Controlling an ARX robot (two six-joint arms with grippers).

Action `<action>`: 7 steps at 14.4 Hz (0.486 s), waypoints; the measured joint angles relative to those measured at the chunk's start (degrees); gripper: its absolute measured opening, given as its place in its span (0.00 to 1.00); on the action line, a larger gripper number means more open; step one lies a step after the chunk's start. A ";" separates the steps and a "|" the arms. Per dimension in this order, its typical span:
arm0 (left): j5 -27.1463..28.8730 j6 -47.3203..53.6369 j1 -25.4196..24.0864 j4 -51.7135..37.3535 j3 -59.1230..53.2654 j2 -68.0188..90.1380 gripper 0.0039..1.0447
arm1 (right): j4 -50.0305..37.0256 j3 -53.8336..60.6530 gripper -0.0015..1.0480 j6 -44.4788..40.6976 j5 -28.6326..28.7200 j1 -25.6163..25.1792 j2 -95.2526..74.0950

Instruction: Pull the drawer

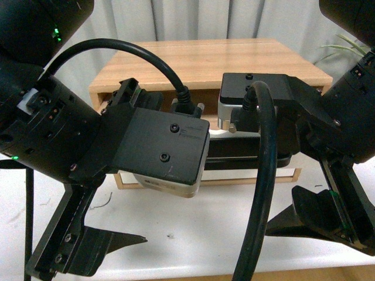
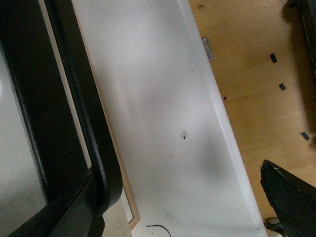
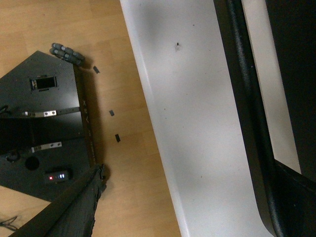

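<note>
Though left hand (image 2: 183, 207) wide, drawer (image 2: 79, 98) close.

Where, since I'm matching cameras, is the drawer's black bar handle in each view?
Front: handle at centre, mostly hidden behind the arms.
Left wrist: handle runs lengthwise beside the white table.
Right wrist: handle again beside the table.
Shared landmark: that table.

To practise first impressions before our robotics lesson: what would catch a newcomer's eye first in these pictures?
Two bulky black arms with thick looping cables fill the front view's foreground, half hiding a light wooden cabinet on the white table. In the left wrist view, a long black bar handle stands out against that table.
</note>
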State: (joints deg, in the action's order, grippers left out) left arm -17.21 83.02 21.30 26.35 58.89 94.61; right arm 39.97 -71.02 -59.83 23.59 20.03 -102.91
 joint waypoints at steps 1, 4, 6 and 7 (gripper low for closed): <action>0.02 -0.04 -0.02 -1.42 -1.44 -1.25 0.94 | -2.01 1.44 0.93 1.29 0.28 0.17 0.87; -3.34 -7.34 -1.18 -13.59 -8.66 -7.06 0.94 | -13.44 8.11 0.93 11.58 9.22 -0.96 8.00; -4.98 -14.19 -2.56 -21.42 -12.55 -13.94 0.94 | -22.71 12.15 0.93 18.56 11.76 -2.43 16.24; -5.38 -18.75 -3.80 -25.51 -15.74 -19.10 0.94 | -28.87 15.74 0.93 22.53 9.55 -3.91 21.44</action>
State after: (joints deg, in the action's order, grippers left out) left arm -22.59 64.27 17.50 0.84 43.16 75.50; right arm 11.09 -55.29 -37.30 33.15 16.12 -81.47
